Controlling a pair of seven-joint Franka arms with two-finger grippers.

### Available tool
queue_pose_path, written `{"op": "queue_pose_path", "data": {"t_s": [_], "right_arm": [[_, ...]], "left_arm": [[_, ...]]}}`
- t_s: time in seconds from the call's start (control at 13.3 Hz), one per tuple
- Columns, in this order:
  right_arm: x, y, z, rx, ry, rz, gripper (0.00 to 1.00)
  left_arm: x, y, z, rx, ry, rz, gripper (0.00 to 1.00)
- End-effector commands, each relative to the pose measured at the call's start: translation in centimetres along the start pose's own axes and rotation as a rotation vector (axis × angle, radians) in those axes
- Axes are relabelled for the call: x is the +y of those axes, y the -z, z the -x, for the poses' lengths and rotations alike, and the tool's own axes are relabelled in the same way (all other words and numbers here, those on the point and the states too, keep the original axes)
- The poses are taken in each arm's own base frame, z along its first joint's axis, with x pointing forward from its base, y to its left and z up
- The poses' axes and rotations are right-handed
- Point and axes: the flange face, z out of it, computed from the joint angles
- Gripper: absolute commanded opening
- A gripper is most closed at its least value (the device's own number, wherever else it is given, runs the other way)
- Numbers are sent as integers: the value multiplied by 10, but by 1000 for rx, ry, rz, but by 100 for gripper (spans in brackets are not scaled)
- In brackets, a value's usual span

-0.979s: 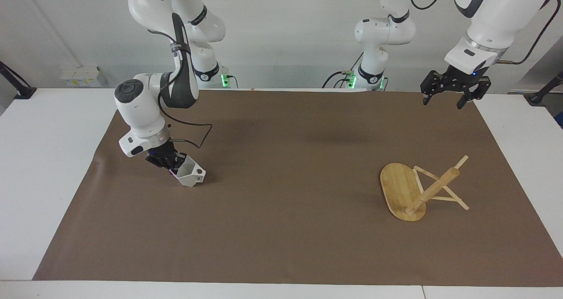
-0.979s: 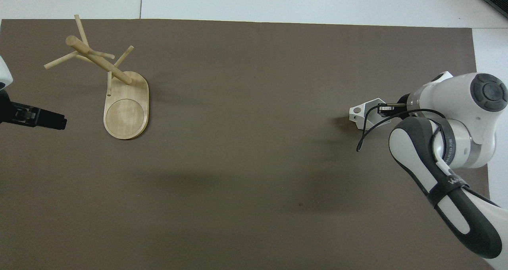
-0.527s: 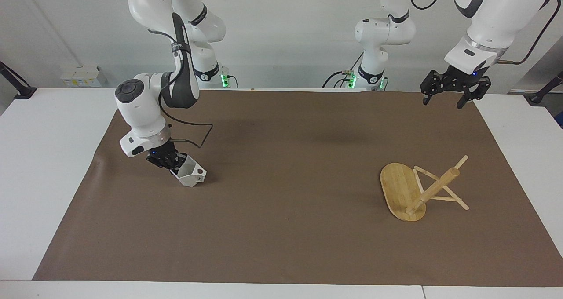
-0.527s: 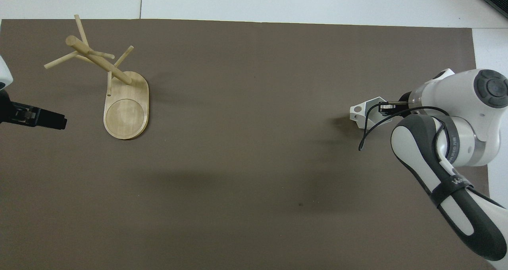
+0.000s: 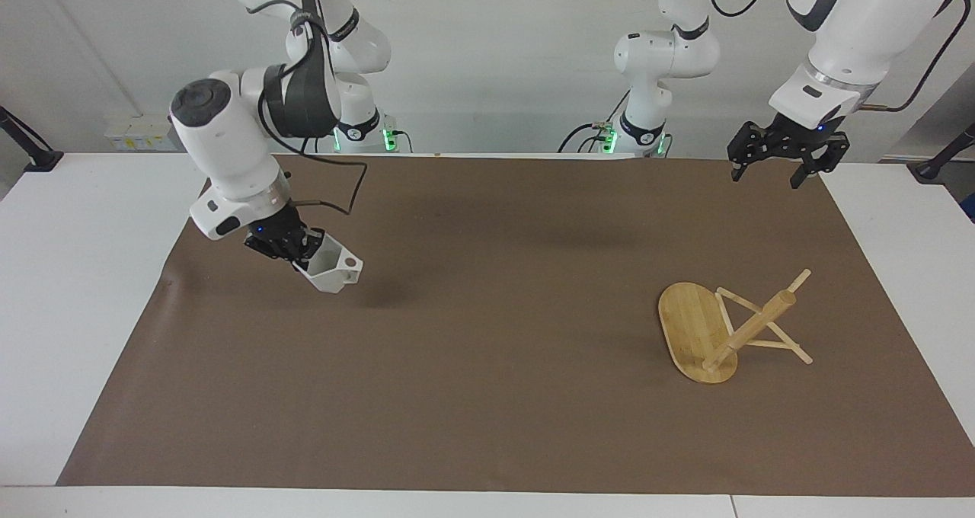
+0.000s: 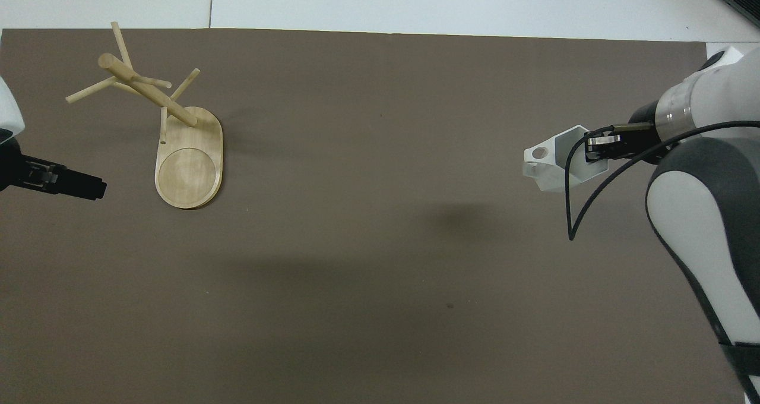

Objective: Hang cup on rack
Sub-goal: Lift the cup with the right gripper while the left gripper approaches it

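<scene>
The white faceted cup (image 5: 333,268) (image 6: 553,165) hangs tilted in the air over the mat at the right arm's end, with its shadow lying apart from it. My right gripper (image 5: 302,252) (image 6: 596,149) is shut on the cup's rim, and the pierced handle points away from the gripper. The bamboo rack (image 5: 750,331) (image 6: 148,89) stands on its oval base (image 5: 689,324) at the left arm's end of the mat, its pegs bare. My left gripper (image 5: 768,178) (image 6: 83,184) waits open and empty, raised over the mat's corner beside the rack.
A brown mat (image 5: 487,350) covers most of the white table (image 5: 76,274). Both arm bases stand at the table's edge nearest the robots. A black cable (image 6: 573,202) loops from the right wrist.
My right gripper has risen with the cup, lifting it off the mat. The left arm and the rack have not moved.
</scene>
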Motion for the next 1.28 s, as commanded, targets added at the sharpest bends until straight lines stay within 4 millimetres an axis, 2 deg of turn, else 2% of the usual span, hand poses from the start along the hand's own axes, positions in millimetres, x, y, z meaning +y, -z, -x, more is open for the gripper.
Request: {"op": "queue_pose_path", "data": {"t_s": [0.0,0.23,0.45,0.75,1.05,1.21], "right_arm": [[4,14,7,-26,-74,-169,0],[-17,28,13,-38,-92,-356,0],[-40,36,16,-57,-101,-531,0],[-103,42,32,-114,-48,-680,0],[-145,31,51,-204,-45,-823,0],[-159,25,56,-230,-42,-855,0]], "left_arm": [[4,5,6,35,-177,68,100],[8,4,4,87,-360,159,100],[21,-2,7,164,-509,255,100],[41,-10,9,236,-697,315,100],[80,-27,20,325,-849,388,100],[114,-25,16,351,-926,438,100]]}}
